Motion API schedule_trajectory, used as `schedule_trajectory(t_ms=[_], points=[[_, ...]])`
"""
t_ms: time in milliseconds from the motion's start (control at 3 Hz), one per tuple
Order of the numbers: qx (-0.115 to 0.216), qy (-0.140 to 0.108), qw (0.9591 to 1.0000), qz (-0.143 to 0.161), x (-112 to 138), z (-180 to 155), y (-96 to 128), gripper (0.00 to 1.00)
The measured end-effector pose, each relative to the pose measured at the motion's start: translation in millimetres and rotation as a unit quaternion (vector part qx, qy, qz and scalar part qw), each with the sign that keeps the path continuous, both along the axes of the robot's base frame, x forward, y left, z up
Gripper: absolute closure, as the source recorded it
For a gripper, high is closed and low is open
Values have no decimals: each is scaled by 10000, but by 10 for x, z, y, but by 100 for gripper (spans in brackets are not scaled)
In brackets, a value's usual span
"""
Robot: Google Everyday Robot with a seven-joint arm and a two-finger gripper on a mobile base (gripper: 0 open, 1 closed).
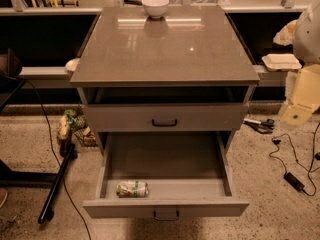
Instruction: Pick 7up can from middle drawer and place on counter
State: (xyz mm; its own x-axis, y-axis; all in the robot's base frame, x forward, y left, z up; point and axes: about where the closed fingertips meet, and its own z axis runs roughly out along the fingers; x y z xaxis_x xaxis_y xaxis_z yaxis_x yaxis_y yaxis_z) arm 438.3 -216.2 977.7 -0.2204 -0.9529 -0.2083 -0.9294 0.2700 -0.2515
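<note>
The 7up can (132,188) lies on its side on the grey floor of the open middle drawer (165,206), at the front left, just behind the front panel. The glossy grey-brown counter (165,54) tops the cabinet. My arm's cream link (300,96) hangs at the right edge of the view. My gripper (260,125) shows as a large cream piece at the link's lower end, to the right of the cabinet. It is well apart from the can and holds nothing I can see.
A white bowl (155,5) stands at the counter's back edge. The upper drawer (165,118) is pulled out slightly. Cables and a charger (294,180) lie on the floor at right. A black pole (56,184) and bags (70,126) are at left.
</note>
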Motion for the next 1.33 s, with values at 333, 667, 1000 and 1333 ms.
schedule_trajectory(t_ms=[333, 667, 1000, 1333], points=[[0, 0, 10000, 0, 0, 0, 0, 0], [328, 114, 9994, 7, 32, -304, 97, 0], [999, 395, 9942, 86, 104, -999, 409, 0], [1617, 599, 9850, 113, 166, -1688, 852, 0]])
